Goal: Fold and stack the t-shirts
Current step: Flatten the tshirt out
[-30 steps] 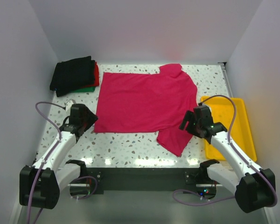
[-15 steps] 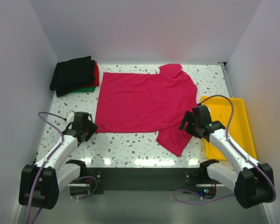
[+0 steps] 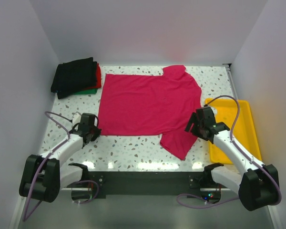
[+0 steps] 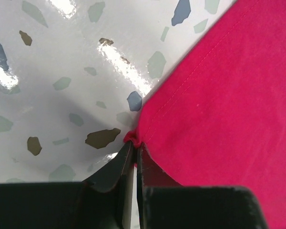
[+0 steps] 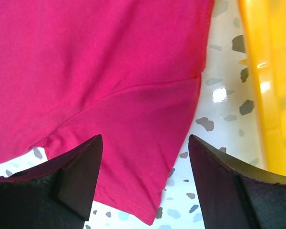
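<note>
A magenta-pink t-shirt (image 3: 148, 102) lies spread flat on the speckled table, one sleeve pointing toward the front edge. My left gripper (image 3: 95, 132) sits low at the shirt's near left corner and is shut on it. In the left wrist view the fingertips (image 4: 134, 144) pinch a small bunched bit of the hem of the shirt (image 4: 219, 109). My right gripper (image 3: 193, 125) hovers open over the near sleeve (image 5: 148, 129), its fingers on either side and nothing between them. Black, red and green t-shirts (image 3: 76, 77) sit folded in a stack at the back left.
A yellow plastic tray (image 3: 240, 121) lies along the right side of the table, close beside my right arm, and its rim (image 5: 267, 71) shows in the right wrist view. White walls enclose the table on three sides.
My left gripper has moved forward and down to the shirt's near left corner and shut on it. The right arm has barely moved.
</note>
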### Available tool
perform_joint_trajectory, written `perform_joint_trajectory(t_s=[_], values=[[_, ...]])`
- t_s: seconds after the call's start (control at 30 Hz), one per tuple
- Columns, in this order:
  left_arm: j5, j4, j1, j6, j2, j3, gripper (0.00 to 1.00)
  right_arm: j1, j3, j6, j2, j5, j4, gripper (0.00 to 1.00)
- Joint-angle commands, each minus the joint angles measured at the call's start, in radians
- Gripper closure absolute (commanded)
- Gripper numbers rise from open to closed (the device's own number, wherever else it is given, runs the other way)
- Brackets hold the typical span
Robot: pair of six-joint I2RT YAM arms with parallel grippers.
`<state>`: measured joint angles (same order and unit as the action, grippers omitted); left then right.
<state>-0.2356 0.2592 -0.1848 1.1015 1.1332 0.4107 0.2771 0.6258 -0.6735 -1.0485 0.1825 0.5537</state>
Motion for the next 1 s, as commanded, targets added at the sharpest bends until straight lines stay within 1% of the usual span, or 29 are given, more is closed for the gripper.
perform_joint_trajectory(t_s=[0.0, 0.03, 0.1, 0.3, 0.37, 0.4, 0.43, 0.5, 0.6, 0.77, 0.97], values=[[-0.041, -0.025, -0.004, -0.02, 0.027, 0.028, 0.93, -0.016, 0.054, -0.011, -0.016, 0.101, 0.014, 0.25], [-0.05, -0.021, -0.002, -0.025, 0.03, 0.037, 0.96, -0.019, 0.052, -0.015, -0.013, 0.123, 0.028, 0.25], [-0.056, -0.014, -0.001, -0.035, 0.023, 0.042, 1.0, -0.032, 0.034, -0.024, 0.013, 0.144, 0.029, 0.25], [-0.047, -0.006, 0.01, -0.055, -0.003, 0.051, 1.0, -0.081, 0.0, -0.024, 0.027, 0.19, 0.057, 0.25], [-0.041, 0.005, 0.011, -0.063, -0.01, 0.059, 1.0, -0.093, -0.005, -0.034, 0.027, 0.178, 0.068, 0.25], [-0.041, 0.009, 0.011, -0.063, -0.013, 0.065, 1.0, -0.105, 0.0, -0.056, 0.022, 0.189, 0.09, 0.24], [-0.042, 0.014, 0.013, -0.066, -0.016, 0.068, 1.0, -0.111, 0.005, -0.078, 0.016, 0.205, 0.112, 0.18], [-0.042, 0.025, 0.016, -0.072, -0.029, 0.077, 1.0, -0.13, 0.023, -0.104, -0.002, 0.232, 0.161, 0.14], [-0.045, 0.028, 0.019, -0.077, -0.038, 0.082, 1.0, -0.162, 0.032, -0.121, -0.007, 0.227, 0.187, 0.09], [-0.039, 0.035, 0.028, -0.088, -0.041, 0.083, 1.0, -0.197, 0.041, -0.089, 0.022, 0.178, 0.193, 0.08], [-0.042, 0.043, 0.044, -0.097, -0.059, 0.076, 1.0, -0.197, 0.069, -0.032, 0.012, 0.101, 0.125, 0.1]])
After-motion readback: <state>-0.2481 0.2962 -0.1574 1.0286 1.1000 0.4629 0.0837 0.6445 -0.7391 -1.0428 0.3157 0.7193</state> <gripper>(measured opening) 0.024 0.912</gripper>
